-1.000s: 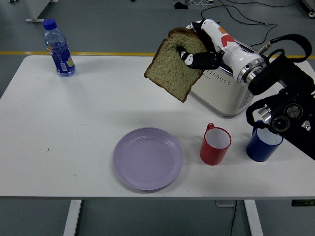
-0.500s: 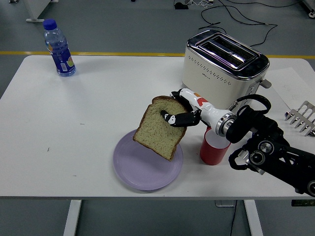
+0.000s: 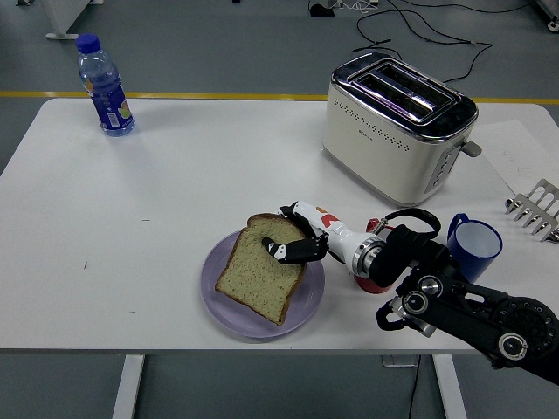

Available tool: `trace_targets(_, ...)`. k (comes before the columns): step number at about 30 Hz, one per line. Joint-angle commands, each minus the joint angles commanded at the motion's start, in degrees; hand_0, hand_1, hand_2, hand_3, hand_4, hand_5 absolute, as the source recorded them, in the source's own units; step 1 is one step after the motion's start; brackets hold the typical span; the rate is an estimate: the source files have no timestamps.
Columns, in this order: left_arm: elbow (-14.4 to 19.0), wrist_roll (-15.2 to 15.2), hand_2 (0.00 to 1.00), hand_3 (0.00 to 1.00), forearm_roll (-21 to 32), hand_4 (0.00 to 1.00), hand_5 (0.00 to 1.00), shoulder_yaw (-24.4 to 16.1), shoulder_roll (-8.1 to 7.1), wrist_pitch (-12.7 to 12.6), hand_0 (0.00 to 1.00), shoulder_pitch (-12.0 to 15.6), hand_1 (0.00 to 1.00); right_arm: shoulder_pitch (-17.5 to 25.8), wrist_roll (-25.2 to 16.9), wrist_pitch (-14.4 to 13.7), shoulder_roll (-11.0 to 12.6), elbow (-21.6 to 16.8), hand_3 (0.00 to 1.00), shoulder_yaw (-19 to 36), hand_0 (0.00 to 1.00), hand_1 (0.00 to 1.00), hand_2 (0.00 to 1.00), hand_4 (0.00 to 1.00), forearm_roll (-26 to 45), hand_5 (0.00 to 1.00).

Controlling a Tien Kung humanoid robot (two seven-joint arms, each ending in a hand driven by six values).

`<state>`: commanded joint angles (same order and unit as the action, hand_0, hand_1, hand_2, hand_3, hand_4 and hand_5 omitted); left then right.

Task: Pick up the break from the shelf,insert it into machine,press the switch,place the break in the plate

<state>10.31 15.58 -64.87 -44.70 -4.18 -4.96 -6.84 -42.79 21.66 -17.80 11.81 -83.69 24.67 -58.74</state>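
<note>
A slice of brown bread (image 3: 258, 275) lies almost flat on the lilac plate (image 3: 229, 312) at the table's front centre. My right hand (image 3: 293, 242) comes in from the lower right and its fingers still pinch the bread's right edge. The cream toaster (image 3: 397, 135) stands at the back right with both slots empty. My left arm is out of view.
A red mug (image 3: 374, 281) sits mostly hidden behind my right forearm, a blue mug (image 3: 474, 246) to its right. A metal rack (image 3: 534, 208) is at the right edge. A water bottle (image 3: 104, 85) stands at the back left.
My right hand has carried the bread from beside the toaster down and left, then lowered it onto the plate. The bread has gone from tilted in the air to nearly flat.
</note>
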Motion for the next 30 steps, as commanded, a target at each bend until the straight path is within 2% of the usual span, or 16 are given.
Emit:
trace_targets(3, 0.0, 0.0, 0.59, 0.599, 0.0, 0.33, 0.936, 0.1, 0.07, 0.0, 0.655, 0.0, 0.592, -0.2, -0.9, 0.3, -1.3, 1.9, 0.457, -0.5, 0.114, 0.183, 0.297, 0.366, 0.6, 0.002)
trace_targets(7, 0.0, -0.1, 0.59, 0.599, 1.1, 0.33, 0.936, 1.0, 0.15, -0.1, 0.655, -0.1, 0.592, -0.7, -4.4, 3.2, -2.4, 5.2, 0.457, -0.6, 0.114, 0.183, 0.297, 0.366, 3.0, 0.002)
trace_targets(8, 0.0, -0.1, 0.59, 0.599, 1.2, 0.331, 0.937, 1.1, 0.16, -0.2, 0.655, -0.1, 0.592, -0.8, -5.4, 3.7, -2.5, 5.8, 0.502, -0.5, 0.22, 0.297, 0.379, 0.331, 3.3, 0.002)
trace_targets(11, 0.0, -0.1, 0.59, 0.599, 1.1, 0.331, 0.937, 1.0, 0.2, -0.1, 0.655, 0.0, 0.592, -1.0, -6.9, 4.5, -2.9, 6.7, 0.502, -0.2, 0.22, 0.297, 0.379, 0.331, 2.5, 0.002)
trace_targets(13, 0.0, 0.0, 0.59, 0.599, 0.8, 0.331, 0.937, 0.8, 0.25, -0.1, 0.655, 0.0, 0.592, -1.3, -8.0, 6.4, -3.2, 7.6, 0.502, 0.5, 0.22, 0.297, 0.379, 0.331, 0.0, 0.002)
trace_targets(14, 0.0, 0.0, 0.591, 0.6, 0.7, 0.33, 0.937, 0.7, 0.26, -0.1, 0.655, 0.0, 0.592, -1.3, -8.2, 7.1, -3.3, 7.7, 0.562, 0.5, 0.385, 0.47, 0.511, 0.489, -0.6, 0.111)
trace_targets(19, 0.0, 0.0, 0.591, 0.6, 0.8, 0.33, 0.937, 0.7, 0.29, -0.1, 0.655, 0.0, 0.592, -1.3, -8.5, 10.7, -3.6, 8.7, 0.562, 0.8, 0.385, 0.47, 0.511, 0.489, -3.4, 0.111)
trace_targets(20, 0.0, 0.0, 0.59, 0.6, 0.8, 0.33, 0.938, 0.7, 0.28, -0.1, 0.655, 0.0, 0.592, -1.3, -8.5, 11.1, -3.6, 8.8, 0.616, 0.8, 0.543, 0.581, 0.591, 0.559, -4.1, 0.145)
trace_targets(25, 0.0, 0.0, 0.59, 0.6, 0.8, 0.33, 0.938, 0.7, 0.28, -0.2, 0.655, 0.1, 0.592, -1.2, -8.3, 11.5, -3.7, 9.5, 0.616, 1.2, 0.543, 0.581, 0.591, 0.559, -7.5, 0.145)
trace_targets(26, 0.0, 0.0, 0.59, 0.6, 0.8, 0.331, 0.938, 0.7, 0.28, -0.2, 0.655, 0.1, 0.593, -1.2, -8.3, 11.5, -3.7, 9.5, 0.643, 1.2, 0.604, 0.628, 0.626, 0.588, -7.6, 0.158)
trace_targets(30, 0.0, -0.1, 0.59, 0.6, 1.6, 0.331, 0.938, 1.8, 0.25, -0.3, 0.655, 0.1, 0.593, -1.2, -7.7, 11.1, -3.8, 9.9, 0.643, 1.9, 0.604, 0.628, 0.626, 0.588, -11.3, 0.158)
